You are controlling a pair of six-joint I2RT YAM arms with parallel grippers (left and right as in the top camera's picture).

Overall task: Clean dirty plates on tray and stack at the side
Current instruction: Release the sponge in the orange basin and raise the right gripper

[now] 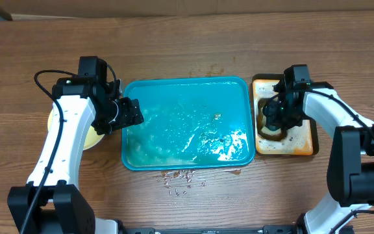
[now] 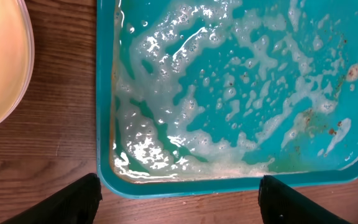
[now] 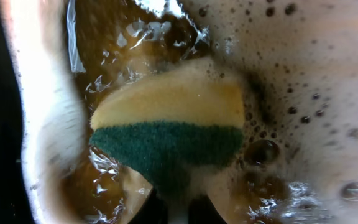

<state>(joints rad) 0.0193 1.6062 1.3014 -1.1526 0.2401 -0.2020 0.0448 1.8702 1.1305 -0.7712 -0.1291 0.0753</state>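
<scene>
Tray: large rectangular teal-blue plastic tray (image 1: pixel 174 97) in the middle of the brown wooden table (image 1: pixel 187 39). Its floor is wet with foam and brown specks, and no plate lies on it.
Plates: one round pale yellow-green plate (image 1: pixel 95 138) lies just beside the tray's left rim, mostly under the left arm. Whether other plates lie beneath it cannot be told.
Left gripper (image 1: pixel 135 114): fingers spread wide with nothing between them, hanging over the tray's left edge.
Right gripper (image 1: pixel 274 117): above the small dark-rimmed tray (image 1: pixel 307 140), apparently pinched on the yellow foam sponge with green scouring face (image 3: pixel 166 118). The sponge sits in brown sudsy water.
Spill: droplets (image 1: pixel 180 177) on the table just in front of the teal tray.
Step in hand (judged): the sponge is scrubbing the dark-rimmed tray. With the teal tray bare, the washing looks near its end.
Technique: hold the pinch firmly on the sponge's narrow end while scrubbing, then raise it straight up. Let it drain over the dark-rimmed tray before any sideways travel.
Risk: a soaked sponge is heavy and slippery. It may slip from the fingers or drip brown water across the table.
</scene>
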